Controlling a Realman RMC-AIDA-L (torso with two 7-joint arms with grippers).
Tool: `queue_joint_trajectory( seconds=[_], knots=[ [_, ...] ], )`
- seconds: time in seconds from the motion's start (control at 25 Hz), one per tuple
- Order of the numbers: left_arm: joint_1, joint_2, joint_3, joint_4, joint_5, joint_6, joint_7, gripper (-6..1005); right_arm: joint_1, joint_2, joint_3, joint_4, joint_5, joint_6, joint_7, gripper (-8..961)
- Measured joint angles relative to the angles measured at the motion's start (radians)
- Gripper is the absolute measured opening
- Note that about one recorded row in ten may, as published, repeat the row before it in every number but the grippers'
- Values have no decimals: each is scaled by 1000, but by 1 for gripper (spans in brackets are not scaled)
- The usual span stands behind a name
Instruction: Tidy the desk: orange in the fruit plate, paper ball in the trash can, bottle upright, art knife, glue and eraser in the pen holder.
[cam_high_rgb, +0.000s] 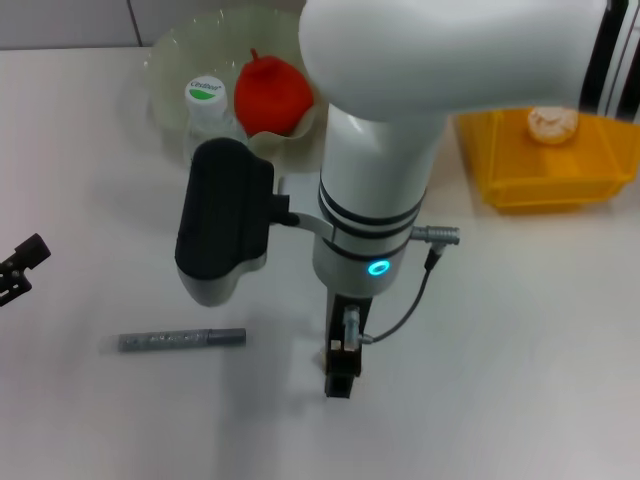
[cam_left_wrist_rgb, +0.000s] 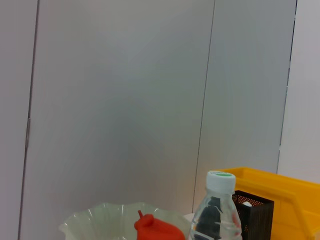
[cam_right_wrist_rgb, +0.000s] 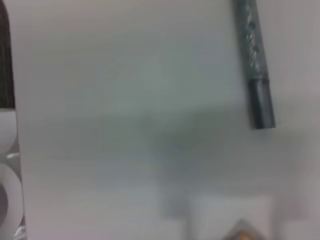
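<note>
White tabletop (cam_high_rgb: 520, 380) fills the head view, and pale grey wall panels are seen beyond it in the left wrist view. Nearest the robot, the right gripper (cam_high_rgb: 340, 375) is held low over the table near the middle, pointing down; its fingers are partly open, though only a dark block is seen end-on. Just to the left of it, a grey art knife (cam_high_rgb: 182, 340) lies flat on the table, apart from the gripper; the same knife (cam_right_wrist_rgb: 255, 65) is seen in the right wrist view, lying on bare table. At the left edge of the head view, the left gripper (cam_high_rgb: 20, 265) is seen only in part, off to the side above the table, and the spread of its fingers cannot be told.

Farther back, a clear fruit plate (cam_high_rgb: 170, 60) is placed at the rear of the table, with the orange (cam_high_rgb: 270, 95) resting in it. The bottle (cam_high_rgb: 207, 105) stands upright at the plate's near rim, white cap up. To the right, a yellow bin (cam_high_rgb: 545, 170) holds a paper ball (cam_high_rgb: 552, 121). In the left wrist view, a black mesh pen holder (cam_left_wrist_rgb: 255, 212) is seen just behind the bottle (cam_left_wrist_rgb: 215, 215), in front of the bin (cam_left_wrist_rgb: 295, 200).
</note>
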Motion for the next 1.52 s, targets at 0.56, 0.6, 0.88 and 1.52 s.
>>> queue_joint_trajectory(
  seconds=[0.56,0.6,0.88,1.52],
  knots=[
    [-8,-17,-7,0,24,2,23,835,-20,0,-54,-3,5,27,22,625],
    [-8,-19,-7,0,24,2,27,835,-21,0,-54,0,5,30,22,621],
    [-11,-21,-7,-18,25,4,41,835,-21,0,-55,17,1,53,22,523],
    [-15,-20,-4,-25,24,-1,53,835,-112,0,171,-158,-211,-110,24,249]
  ],
)
